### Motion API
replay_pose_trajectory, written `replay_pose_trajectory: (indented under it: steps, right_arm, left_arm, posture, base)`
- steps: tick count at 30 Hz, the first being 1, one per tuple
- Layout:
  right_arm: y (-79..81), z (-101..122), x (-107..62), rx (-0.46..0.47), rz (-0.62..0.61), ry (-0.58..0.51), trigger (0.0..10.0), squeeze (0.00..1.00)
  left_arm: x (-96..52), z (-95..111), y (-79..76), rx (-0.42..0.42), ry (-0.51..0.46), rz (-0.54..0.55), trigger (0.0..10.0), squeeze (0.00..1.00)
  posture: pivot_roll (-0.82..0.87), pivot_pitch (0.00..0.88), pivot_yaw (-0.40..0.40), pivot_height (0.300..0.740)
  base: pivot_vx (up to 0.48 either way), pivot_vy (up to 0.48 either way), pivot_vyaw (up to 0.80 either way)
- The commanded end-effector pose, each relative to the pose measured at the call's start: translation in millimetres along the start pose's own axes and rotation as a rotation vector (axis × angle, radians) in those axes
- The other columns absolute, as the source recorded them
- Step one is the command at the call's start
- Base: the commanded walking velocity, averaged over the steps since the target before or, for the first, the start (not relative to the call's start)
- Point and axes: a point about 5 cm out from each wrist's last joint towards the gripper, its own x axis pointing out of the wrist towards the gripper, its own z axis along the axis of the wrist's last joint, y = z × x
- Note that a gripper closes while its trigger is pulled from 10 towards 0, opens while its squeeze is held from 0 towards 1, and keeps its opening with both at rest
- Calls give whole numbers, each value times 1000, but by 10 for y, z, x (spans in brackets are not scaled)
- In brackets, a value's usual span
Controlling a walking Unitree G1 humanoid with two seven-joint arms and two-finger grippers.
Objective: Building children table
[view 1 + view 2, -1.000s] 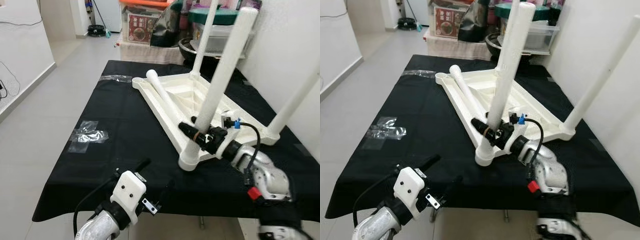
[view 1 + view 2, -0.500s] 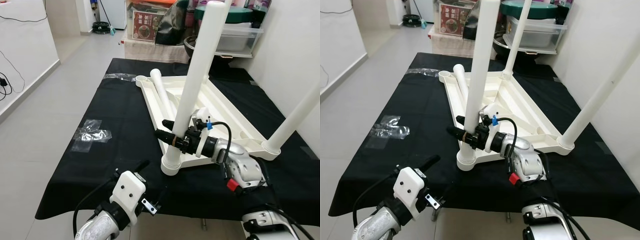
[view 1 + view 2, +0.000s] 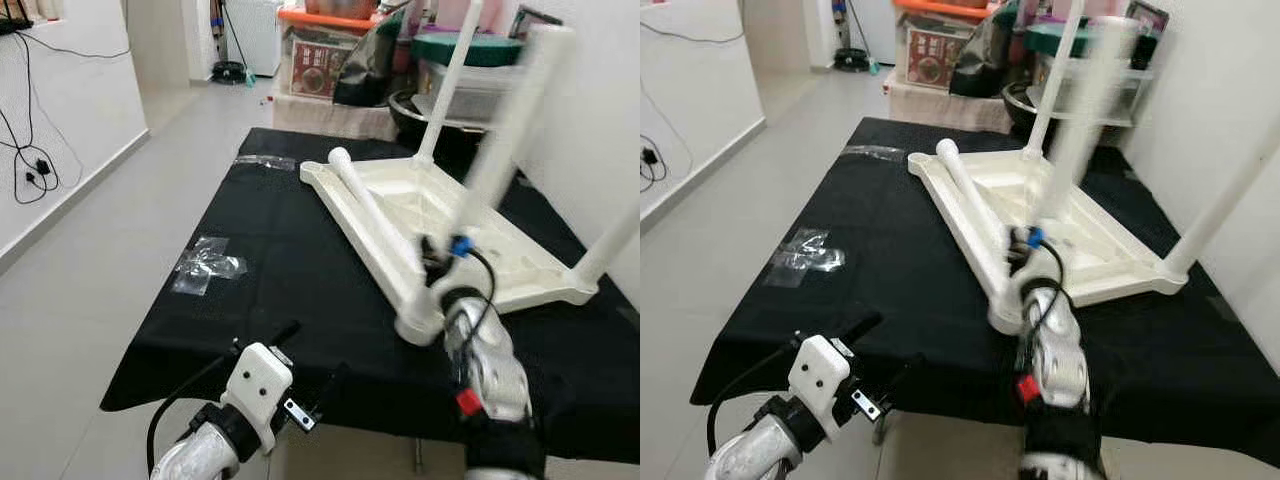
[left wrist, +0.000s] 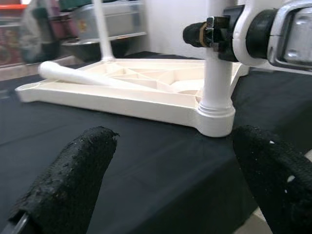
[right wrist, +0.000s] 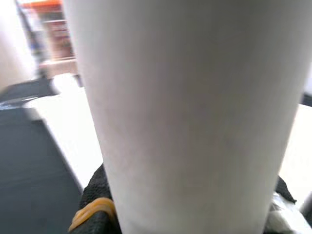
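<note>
A white children's table top [image 3: 500,235] lies upside down on a black-covered table [image 3: 290,270]. Two legs stand in its sockets: a far leg [image 3: 448,85] and a right leg [image 3: 612,238]. A loose leg [image 3: 368,205] lies along its left rim. My right gripper [image 3: 432,262] is shut on a third leg [image 3: 512,125], low down by the near corner socket [image 4: 214,117]. This leg leans right and is blurred. In the right wrist view the leg [image 5: 190,112] sits between black fingers [image 5: 100,195]. My left gripper [image 3: 310,360] hangs open at the table's near edge, empty, its fingertips [image 4: 90,151] wide apart.
Crumpled clear tape [image 3: 205,268] is stuck on the cloth at the left. Boxes, bins and a dark bag [image 3: 335,65] crowd a cloth-covered stand behind the table. A white wall [image 3: 600,90] runs close along the right side. Open grey floor [image 3: 120,220] lies to the left.
The camera has shifted. The held leg stood nearly upright half a second ago; now it leans right and blurs, with my right gripper still on it. The left gripper has not moved.
</note>
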Motion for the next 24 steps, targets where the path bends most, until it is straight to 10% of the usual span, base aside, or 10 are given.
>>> replay_pose_trajectory:
  steps: [1,3,4,5,7,8,14,15,24]
  right_arm:
    - [14,-37,-63,32,-80,40,0,0]
    - [78,-53,-88,21,-76,49,0,0]
    - [139,-69,-104,31,-69,63,2980,0]
    - [190,-80,-110,39,-51,74,10000,0]
    - [223,-60,-89,43,-4,58,10000,0]
    - [279,-35,-70,68,61,45,10000,1000]
    - [273,56,0,51,103,-18,10000,1000]
    - [272,71,25,66,128,-17,10000,0]
    - [123,212,161,36,303,-70,10000,0]
  left_arm:
    - [-6,-42,-14,-11,19,-10,10000,0]
    - [-17,-51,-16,-15,21,-9,10000,0]
    - [-26,-57,-19,-14,23,-11,10000,0]
    - [-32,-59,-21,-14,24,-13,10000,0]
    - [-31,-62,-21,-15,25,-13,10000,0]
    - [-25,-61,-19,-15,25,-14,10000,0]
    - [-17,-56,-13,-16,22,-13,10000,0]
    - [-20,-54,-14,-15,23,-15,10000,0]
    - [-32,-52,-3,-17,22,3,10000,0]
  posture:
    - [107,0,-109,740]
    - [108,0,-108,740]
    - [107,0,-108,740]
    - [105,0,-105,740]
    - [105,0,-107,740]
    - [104,0,-105,740]
    - [95,0,-95,740]
    - [98,0,-94,740]
    - [97,0,-92,740]
  base:
    - [0,0,0]
    - [0,0,0]
    - [0,0,0]
    - [0,0,0]
    - [0,0,0]
    - [0,0,0]
    - [0,0,0]
    - [0,0,0]
    - [0,0,0]
